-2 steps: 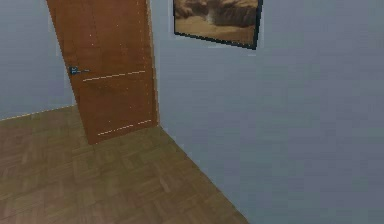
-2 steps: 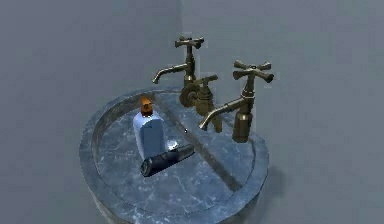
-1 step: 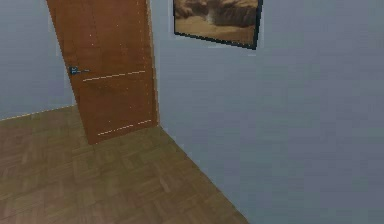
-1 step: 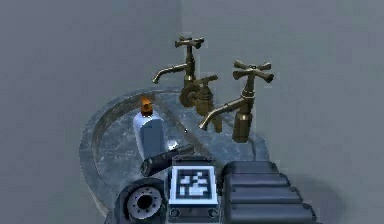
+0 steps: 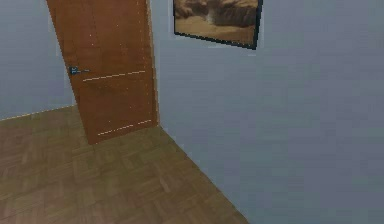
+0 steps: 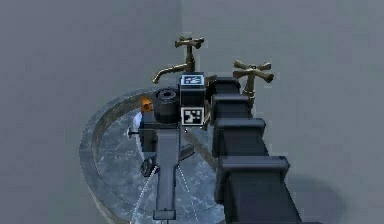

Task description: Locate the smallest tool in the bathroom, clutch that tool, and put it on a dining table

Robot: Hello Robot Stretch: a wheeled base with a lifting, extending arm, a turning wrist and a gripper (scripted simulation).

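Observation:
A round grey stone basin [image 6: 105, 140] lies in the arm side view, with a brass tap [image 6: 185, 55] and a second brass tap [image 6: 250, 78] at its far rim. My dark arm [image 6: 245, 150] reaches over it from the bottom edge. The gripper [image 6: 165, 195] hangs above the bowl, its dark body left of the white marker squares [image 6: 192, 98], its thin fingers [image 6: 160, 185] running toward the picture's bottom. A small orange thing [image 6: 147, 103] and a pale bit [image 6: 135, 122] sit by the gripper's body. I cannot tell whether the gripper holds anything.
In the forward view a wooden door [image 5: 110, 70] with a dark handle [image 5: 77, 70] stands in the corner, a framed picture [image 5: 218, 22] hangs on the grey-blue wall [image 5: 290, 120], and wood floor [image 5: 90, 180] spreads at lower left. A grey wall [image 6: 80, 50] backs the basin.

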